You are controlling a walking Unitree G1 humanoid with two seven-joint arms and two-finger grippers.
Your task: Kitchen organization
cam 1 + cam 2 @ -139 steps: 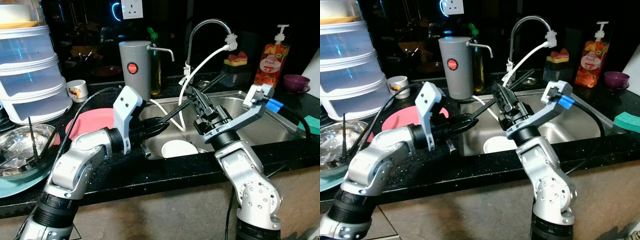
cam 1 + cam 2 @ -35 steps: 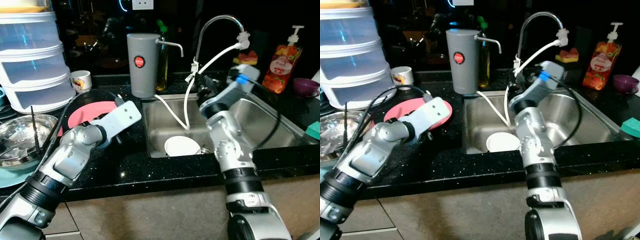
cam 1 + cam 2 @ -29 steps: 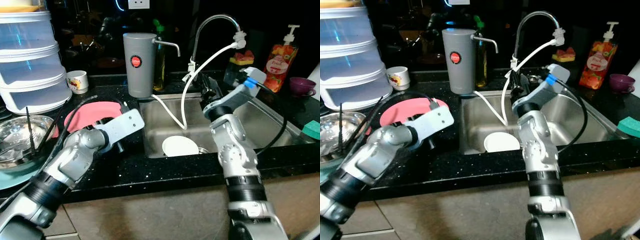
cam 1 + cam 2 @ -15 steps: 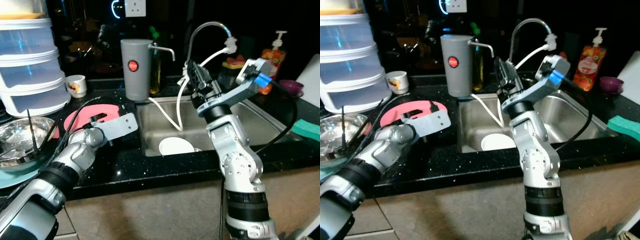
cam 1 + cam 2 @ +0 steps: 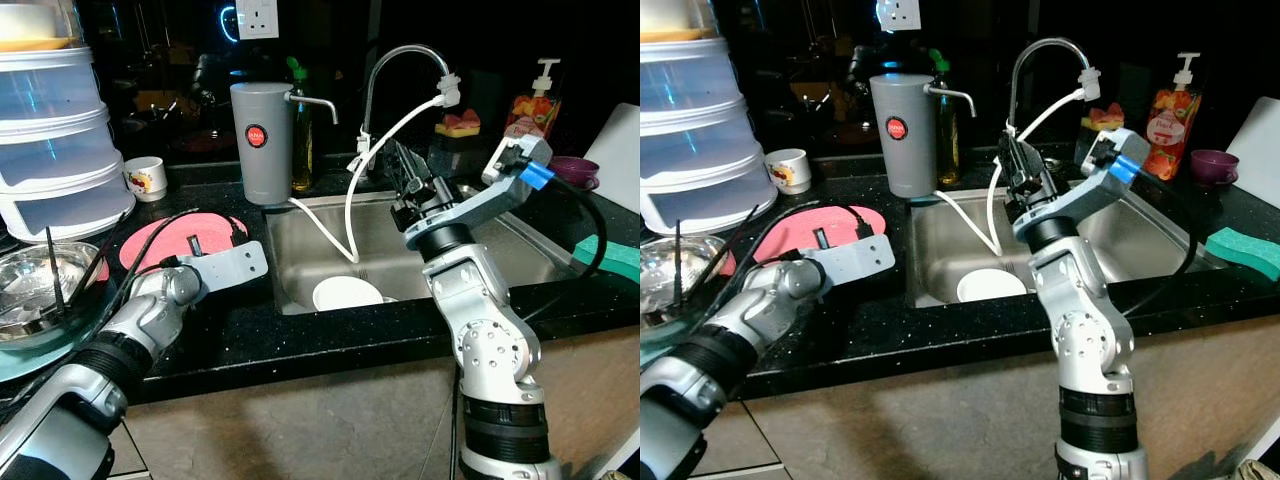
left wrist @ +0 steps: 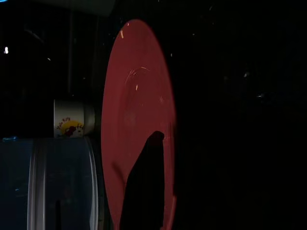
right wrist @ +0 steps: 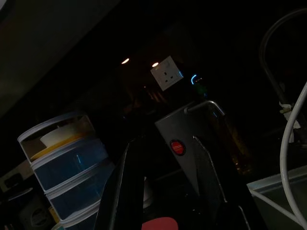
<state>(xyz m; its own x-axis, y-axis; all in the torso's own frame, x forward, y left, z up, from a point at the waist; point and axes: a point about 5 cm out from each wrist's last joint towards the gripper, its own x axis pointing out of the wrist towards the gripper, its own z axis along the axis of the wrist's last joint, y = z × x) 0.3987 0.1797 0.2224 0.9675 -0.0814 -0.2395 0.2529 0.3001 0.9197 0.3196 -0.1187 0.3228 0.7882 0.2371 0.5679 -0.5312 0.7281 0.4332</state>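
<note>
Since half a second ago the right tool (image 5: 408, 180) has dropped a little and now sits beside the white hose (image 5: 352, 215), above the back of the sink (image 5: 520, 255), while the left arm has stayed stretched out over the bench (image 5: 250, 320). Over nearly five seconds the left tool has moved from above the sink down to the pink plate, while the right one has stayed above the sink.

The left tool (image 5: 210, 243) lies low over the pink plate (image 5: 165, 238), which rests flat on the black bench just left of the sink. In the left wrist view one black finger (image 6: 144, 187) overlaps the plate (image 6: 136, 120); whether its fingers are spread or closed cannot be told. The right tool's fingers (image 7: 127, 187) stand slightly apart with nothing between them, pointing toward the grey dispenser (image 5: 258, 142) at the bench's back edge.

A white plate (image 5: 347, 293) lies on the sink bottom, under the hose that hangs from the curved tap (image 5: 400, 60). Behind the pink plate sit a small printed cup (image 5: 147, 178) and a stack of clear tubs (image 5: 55, 150); a steel bowl (image 5: 40, 290) sits nearer the front edge. On the right of the sink stand a soap pump bottle (image 5: 530, 105), a purple cup (image 5: 570, 170) and a green sponge (image 5: 1245, 250).
</note>
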